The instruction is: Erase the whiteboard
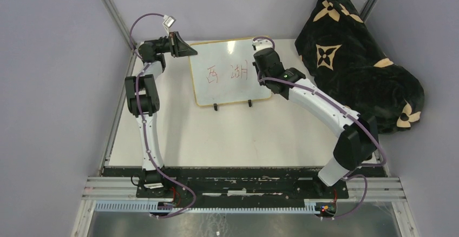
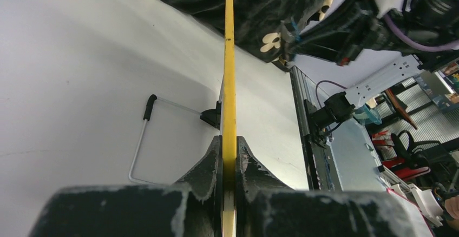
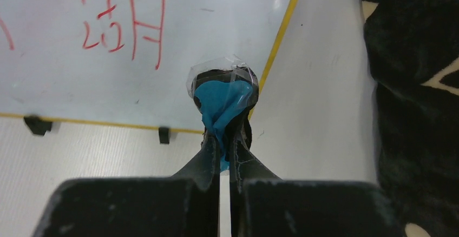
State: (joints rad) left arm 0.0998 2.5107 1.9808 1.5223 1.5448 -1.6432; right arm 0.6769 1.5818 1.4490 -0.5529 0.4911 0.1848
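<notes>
My left claw (image 2: 229, 142) is pinching the yellow edge of the whiteboard (image 1: 216, 93) at its far left corner. My right claw (image 3: 224, 139) is squeezed shut on a blue wad (image 3: 224, 99) by the whiteboard's right edge, just right of the red writing (image 3: 122, 23). The whiteboard sits on the table (image 1: 243, 134), left of a black blanket (image 1: 357, 69).

Heaped on the far right corner of the white table (image 1: 238, 137), a black plush blanket (image 1: 360, 66) patterned with tan flowers. Along the table's near edge, metal rails (image 1: 243, 184).
</notes>
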